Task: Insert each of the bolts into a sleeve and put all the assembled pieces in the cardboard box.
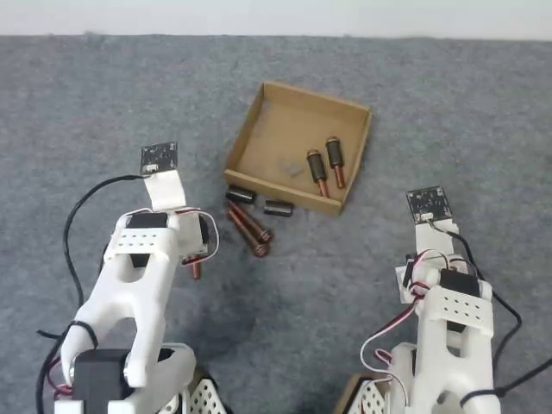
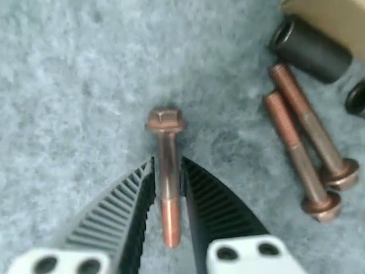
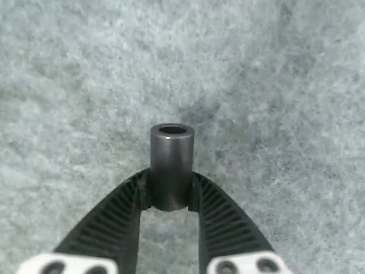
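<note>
While the left gripper is still part open around a bolt, its ribbed black fingers flank the smooth copper-coloured shank just above the thread. The flanged hex head sticks out past the fingertips over fuzzy grey felt. Ahead of this gripper and off toward the other arm, two loose bolts lie side by side, nearly touching, heads pointing back toward the arms. Just beyond their threaded ends rest two loose sleeves, short black tubes lying on their sides against the near wall of the box. On the gripper's far side, away from the other arm, felt runs on in a broad stretch.

The right gripper is closed on a sleeve, a dark matte cylinder held by its lower end, its open bore facing away from the fingers. Felt spreads widely all round it, and the box sits well ahead and toward the left arm.

The box is shallow brown cardboard, square and open-topped, with straight thin walls. Two assembled pieces lie in its corner nearest the right arm, side by side, each a black sleeve with copper shank showing below.
</note>
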Action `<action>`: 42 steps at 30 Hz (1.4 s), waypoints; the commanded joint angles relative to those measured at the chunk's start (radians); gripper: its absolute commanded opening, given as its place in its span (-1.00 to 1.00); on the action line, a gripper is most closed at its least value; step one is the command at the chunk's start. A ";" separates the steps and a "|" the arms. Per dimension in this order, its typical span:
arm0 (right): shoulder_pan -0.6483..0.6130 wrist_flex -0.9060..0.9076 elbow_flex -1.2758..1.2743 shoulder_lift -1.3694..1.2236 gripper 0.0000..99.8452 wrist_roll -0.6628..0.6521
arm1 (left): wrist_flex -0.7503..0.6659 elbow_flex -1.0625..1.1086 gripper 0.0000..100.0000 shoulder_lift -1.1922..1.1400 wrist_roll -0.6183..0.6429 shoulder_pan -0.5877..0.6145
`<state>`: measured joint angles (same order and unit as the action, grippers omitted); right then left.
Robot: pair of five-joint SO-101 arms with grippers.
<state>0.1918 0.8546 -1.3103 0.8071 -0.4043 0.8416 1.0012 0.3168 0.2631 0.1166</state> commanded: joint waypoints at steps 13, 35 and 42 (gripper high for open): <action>-0.007 0.001 0.008 0.024 -0.99 -0.011 | -0.026 -0.160 -0.88 -0.192 0.080 0.005; -0.008 0.001 0.008 0.024 -0.99 -0.009 | 0.170 -0.444 -0.99 -0.499 0.077 0.032; -0.008 -0.001 0.008 0.024 -0.99 -0.011 | 0.110 -0.358 -0.98 -0.414 0.074 0.032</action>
<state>0.1918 0.8546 -1.3103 0.8071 -0.4058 1.0073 0.5854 -0.1573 0.3368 0.1304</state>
